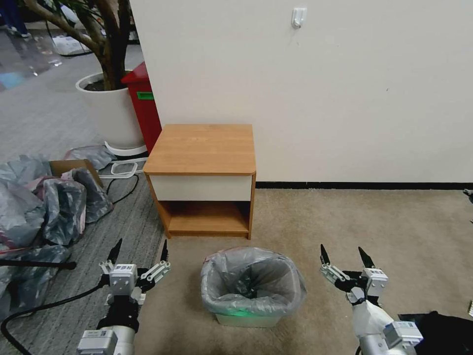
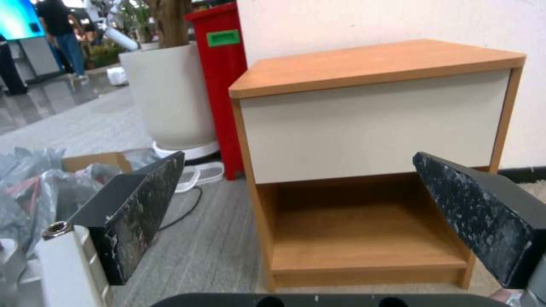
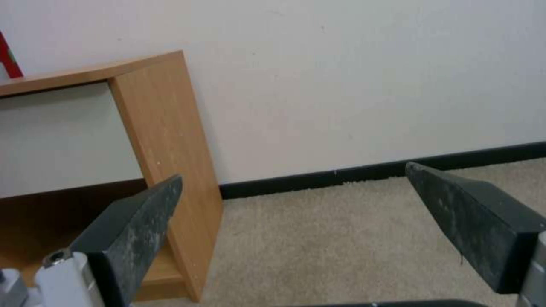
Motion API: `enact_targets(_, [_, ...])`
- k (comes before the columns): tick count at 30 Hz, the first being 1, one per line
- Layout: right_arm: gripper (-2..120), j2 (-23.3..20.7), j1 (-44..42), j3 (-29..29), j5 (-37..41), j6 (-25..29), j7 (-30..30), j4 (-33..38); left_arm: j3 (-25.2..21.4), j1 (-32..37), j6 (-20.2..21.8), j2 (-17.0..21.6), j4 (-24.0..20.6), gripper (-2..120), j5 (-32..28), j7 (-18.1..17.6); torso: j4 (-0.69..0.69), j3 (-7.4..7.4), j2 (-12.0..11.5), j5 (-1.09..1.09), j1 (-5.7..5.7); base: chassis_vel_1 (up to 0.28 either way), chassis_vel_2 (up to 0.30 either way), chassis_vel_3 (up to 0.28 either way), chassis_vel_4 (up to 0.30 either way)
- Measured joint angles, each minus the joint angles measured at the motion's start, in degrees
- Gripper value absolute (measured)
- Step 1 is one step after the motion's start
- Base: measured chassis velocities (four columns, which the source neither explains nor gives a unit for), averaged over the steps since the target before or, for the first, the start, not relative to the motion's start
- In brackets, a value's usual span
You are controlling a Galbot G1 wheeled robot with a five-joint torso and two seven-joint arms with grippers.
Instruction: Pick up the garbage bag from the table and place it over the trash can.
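Garbage bag [image 1: 252, 276] lines one trash can [image 1: 248, 320], two grippers flanking

You have bare carpet [image 1: 394, 222] to the right of the table [image 1: 202, 148], open all the way to the wall [image 1: 345, 88], so a gripper can pass freely there. The table's surface carries nothing, and its shelf compartment [image 2: 364, 230] is open at the front. The trash can [image 1: 252, 288] stands on the floor just in front of the table, between your two arms, its mouth lined by the garbage bag [image 1: 256, 271]. On your left, a heap of grey bags [image 1: 44, 207] with a cardboard box [image 1: 71, 167] and a black cable [image 1: 44, 305] crowd the floor; a red bin [image 1: 144, 106] and white planter [image 1: 111, 111] stand beside the table.
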Motion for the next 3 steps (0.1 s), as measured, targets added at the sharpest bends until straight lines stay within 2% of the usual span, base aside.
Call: enact_targets(3, [100,0.0,0.0,0.0,0.0,0.0,0.0,0.0,0.0,0.0,0.0,0.0,0.0,100,0.0,0.0,0.0,0.0,0.0,0.0,0.0,0.0,0.0,0.0,0.0])
